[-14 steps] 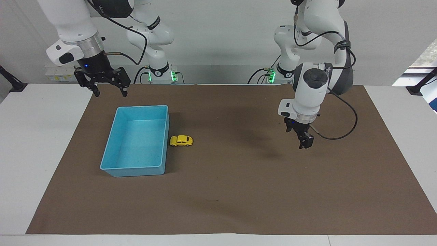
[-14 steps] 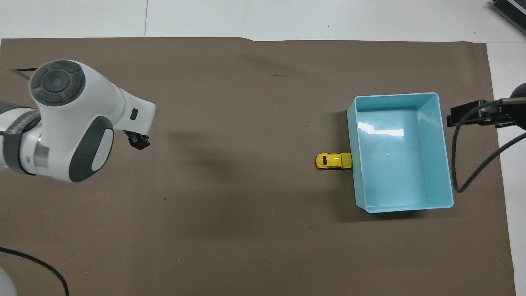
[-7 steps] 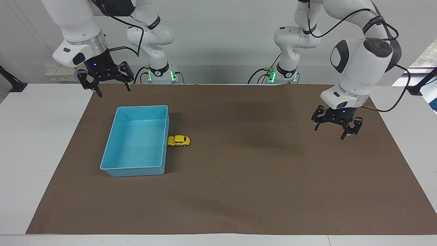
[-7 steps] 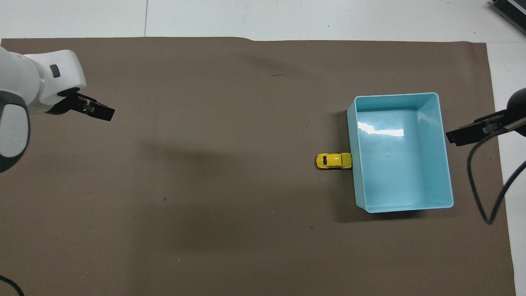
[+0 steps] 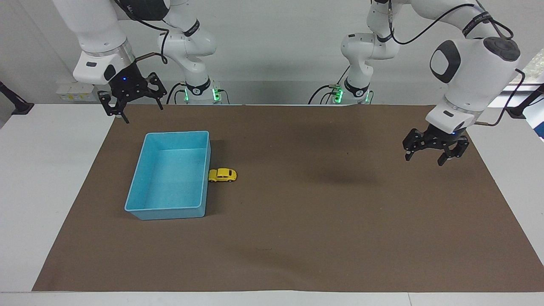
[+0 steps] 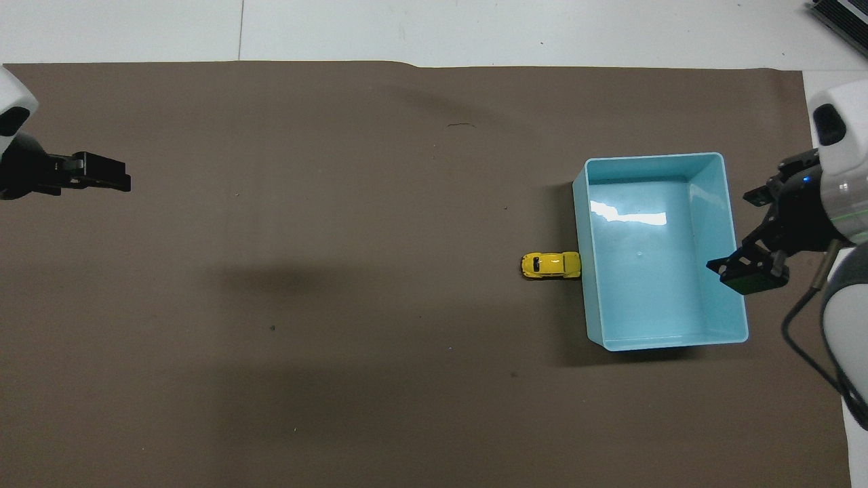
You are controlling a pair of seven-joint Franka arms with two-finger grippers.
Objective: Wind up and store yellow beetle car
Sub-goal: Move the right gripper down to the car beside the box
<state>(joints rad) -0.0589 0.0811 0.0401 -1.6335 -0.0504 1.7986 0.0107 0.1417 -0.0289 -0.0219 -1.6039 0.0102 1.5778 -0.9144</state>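
The yellow beetle car (image 5: 222, 174) (image 6: 550, 265) stands on the brown mat, its end against the blue bin's (image 5: 170, 211) (image 6: 654, 157) long wall on the side toward the left arm's end. My left gripper (image 5: 425, 160) (image 6: 116, 181) hangs open and empty above the mat near the left arm's end of the table, well away from the car. Near the right arm's end, my right gripper (image 5: 138, 112) (image 6: 746, 276) is raised, open and empty; from overhead it overlaps the bin's other long wall.
The brown mat (image 5: 297, 238) (image 6: 339, 305) covers most of the white table (image 5: 46, 178). The bin holds nothing. A cable (image 6: 810, 339) loops from the right arm beside the bin.
The left arm has swung away from the table's middle toward its own end and its gripper has turned. The right gripper has turned and shifted slightly. Car and bin stay where they were.
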